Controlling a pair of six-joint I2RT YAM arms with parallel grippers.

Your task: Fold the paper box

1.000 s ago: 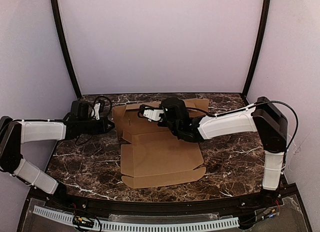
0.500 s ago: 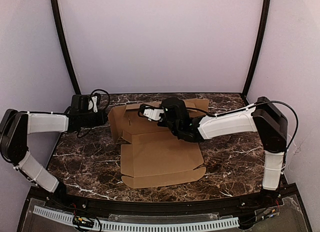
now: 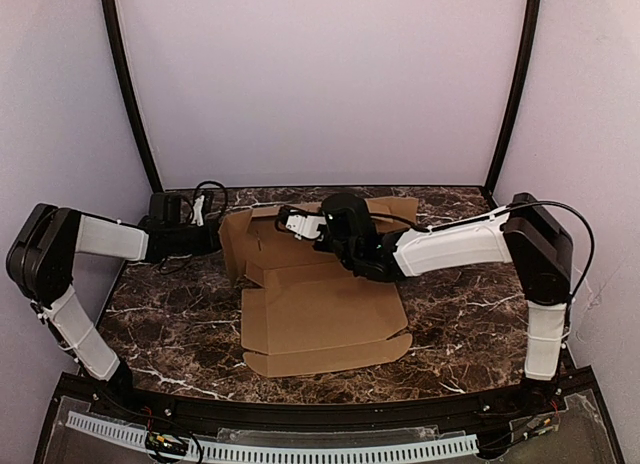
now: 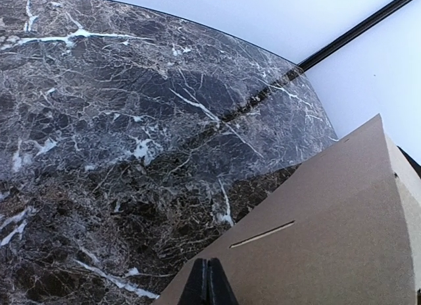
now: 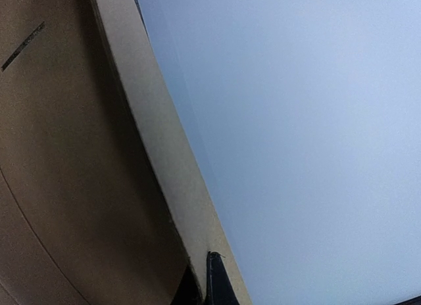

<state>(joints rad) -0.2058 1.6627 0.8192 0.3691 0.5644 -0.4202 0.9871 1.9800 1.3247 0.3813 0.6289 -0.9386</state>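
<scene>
While the left arm (image 3: pixel 112 238) stretches toward three o'clock, left gripper (image 4: pixel 208 271) pressed together against the paper box (image 3: pixel 322 316) at nine o'clock, the right gripper (image 5: pixel 209 271), fingers also together, touches its twelve o'clock edge.

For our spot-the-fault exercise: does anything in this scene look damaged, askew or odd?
Nothing looks damaged or spilled. The paper box is only part folded: near panels lie flat on the table, while its left flap stands raised beside the shut left gripper.
</scene>
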